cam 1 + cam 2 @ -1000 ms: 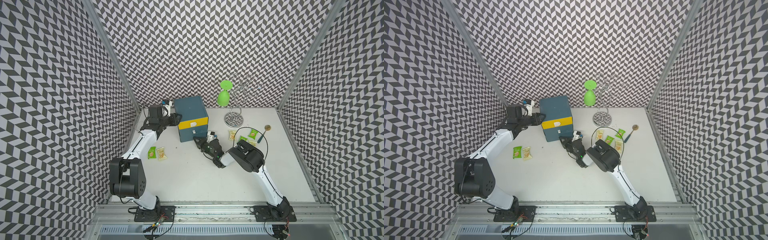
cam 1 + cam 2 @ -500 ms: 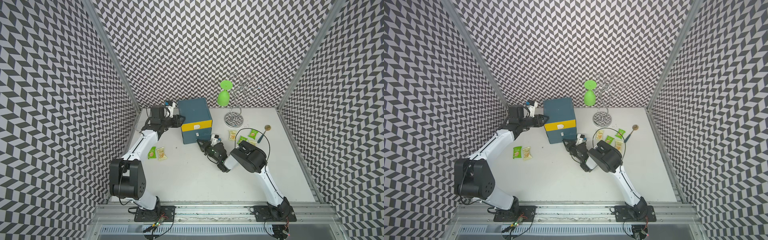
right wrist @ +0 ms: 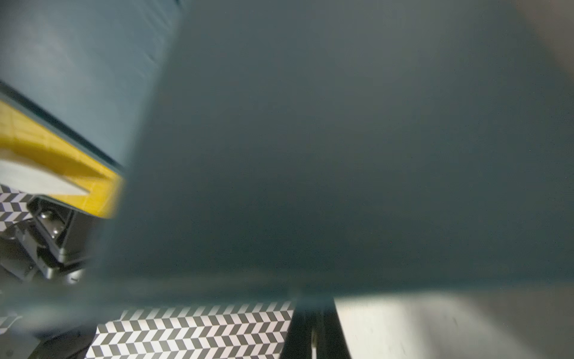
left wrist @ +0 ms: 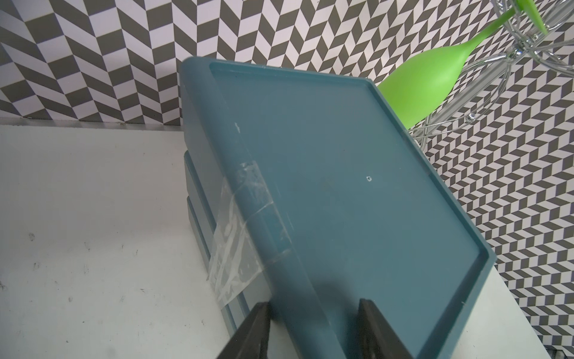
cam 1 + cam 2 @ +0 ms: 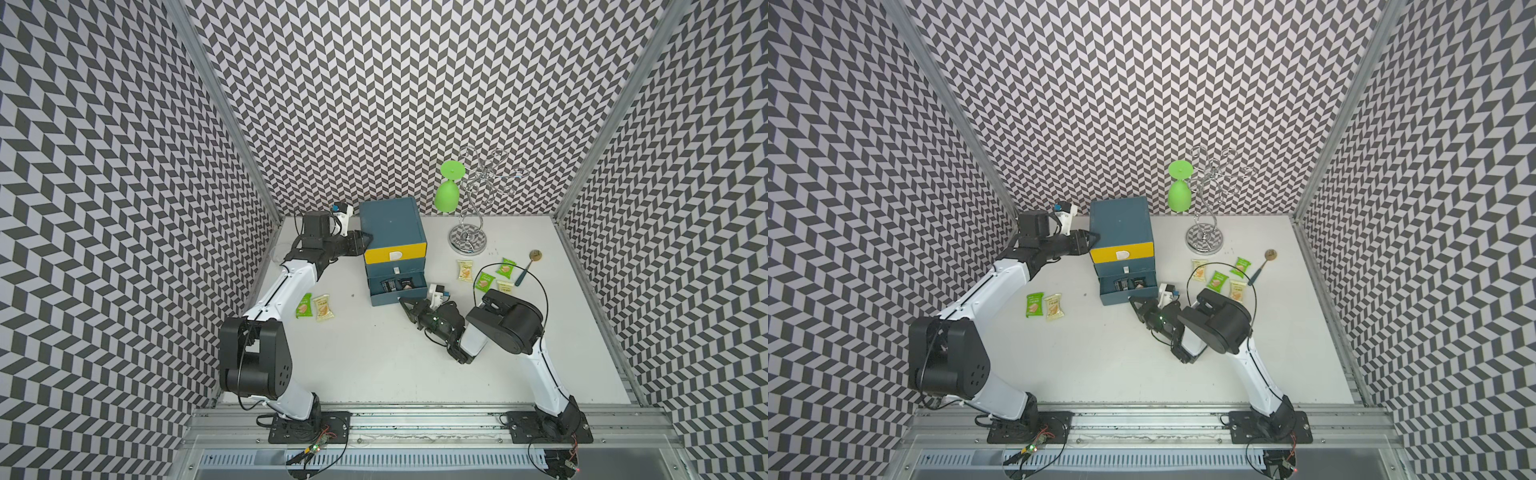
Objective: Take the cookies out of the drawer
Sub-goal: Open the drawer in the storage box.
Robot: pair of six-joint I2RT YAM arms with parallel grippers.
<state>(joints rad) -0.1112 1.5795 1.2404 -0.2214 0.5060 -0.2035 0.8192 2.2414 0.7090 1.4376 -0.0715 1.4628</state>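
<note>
Two black cookies (image 5: 397,285) lie side by side in the bottom drawer (image 5: 398,297). The drawer stands pulled out toward the near side of the blue cabinet (image 5: 390,224), and it has come further out over the last sec.

Other cookies are already out on the table (image 5: 374,365): a green + cream pair (image 5: 314,306) to the left and four more (image 5: 484,274) to the right, near a spoon (image 5: 524,267).

Right gripper (image 5: 409,307) sits low at the drawer front's near-right corner, jaws pressed together. It has backed off nearward w/ the drawer. Whether it pinches a handle can't be told, as its wrist view is mostly blurred blue wall.

Left gripper (image 4: 313,306) is clamped on the cabinet's top left edge, jaws partway apart w/ one finger each side, bracing it. Even so, the cabinet has slid a bit to the right.

Meaning: access is prob. won and the pull step about over. Next would be letting go of the front and reaching in for the black pair.
</note>
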